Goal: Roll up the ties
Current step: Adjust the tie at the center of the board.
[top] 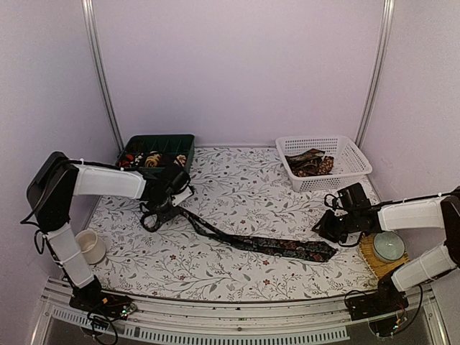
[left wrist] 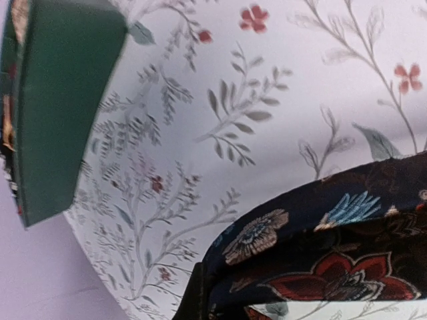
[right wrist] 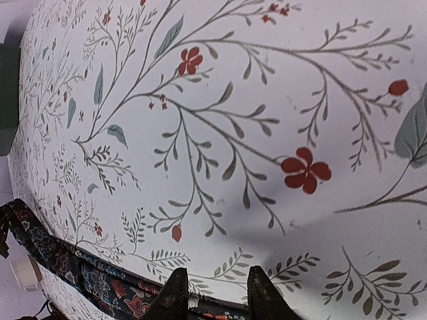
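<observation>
Tie (top: pixel 266 246) end in left claw (top: pixel 159 213)

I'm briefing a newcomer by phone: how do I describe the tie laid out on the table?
On the floral-print tablecloth, look between the two arms. A long dark necktie with reddish flowers lies stretched out there, wide pointed end rightward. Other ties sit bunched in the white mesh basket.
</observation>
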### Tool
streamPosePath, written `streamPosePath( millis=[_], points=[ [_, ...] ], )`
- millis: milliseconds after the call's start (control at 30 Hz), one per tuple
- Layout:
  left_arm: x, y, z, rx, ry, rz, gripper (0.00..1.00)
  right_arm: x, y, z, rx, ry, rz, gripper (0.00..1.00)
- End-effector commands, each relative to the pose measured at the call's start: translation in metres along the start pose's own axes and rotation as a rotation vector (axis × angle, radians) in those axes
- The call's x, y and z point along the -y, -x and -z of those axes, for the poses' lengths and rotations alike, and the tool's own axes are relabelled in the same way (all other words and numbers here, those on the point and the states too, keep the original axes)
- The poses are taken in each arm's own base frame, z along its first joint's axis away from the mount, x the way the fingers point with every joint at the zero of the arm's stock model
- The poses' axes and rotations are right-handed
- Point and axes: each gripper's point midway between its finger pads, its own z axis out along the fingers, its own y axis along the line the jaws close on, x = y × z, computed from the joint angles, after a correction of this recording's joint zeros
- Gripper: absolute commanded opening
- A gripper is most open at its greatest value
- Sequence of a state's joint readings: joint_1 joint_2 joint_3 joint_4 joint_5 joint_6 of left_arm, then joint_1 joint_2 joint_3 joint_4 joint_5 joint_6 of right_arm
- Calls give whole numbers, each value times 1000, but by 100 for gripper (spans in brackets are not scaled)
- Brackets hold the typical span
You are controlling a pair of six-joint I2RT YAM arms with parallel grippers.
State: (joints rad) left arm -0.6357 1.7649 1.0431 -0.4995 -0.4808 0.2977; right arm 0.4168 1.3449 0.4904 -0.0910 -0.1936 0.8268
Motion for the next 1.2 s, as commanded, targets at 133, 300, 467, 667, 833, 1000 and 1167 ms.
streamPosePath(
  millis=[133, 300, 467, 667, 833, 1000, 1167],
  points=[
    [-82, 48, 70, 228, 616, -86, 0, -44, 40, 12, 50, 102, 83, 31],
    [-94, 33, 104, 300, 842, -126, 0, -64, 40, 26, 34, 162, 144, 32],
    [-73, 15, 97, 229, 853, -228, 6, -81, 7, 25, -71, 227, 177, 32],
    [-44, -2, 81, 173, 704, -205, 44, -77, -42, 11, -210, 244, 169, 32],
    [-39, -6, 87, 169, 585, -103, 65, -59, -57, 7, -244, 206, 156, 32],
    [-48, -21, 96, 115, 593, -53, 73, -47, -64, 6, -256, 168, 154, 33],
    [-56, -37, 93, 49, 601, -33, 93, -28, -70, 1, -270, 103, 137, 35]
  ],
)
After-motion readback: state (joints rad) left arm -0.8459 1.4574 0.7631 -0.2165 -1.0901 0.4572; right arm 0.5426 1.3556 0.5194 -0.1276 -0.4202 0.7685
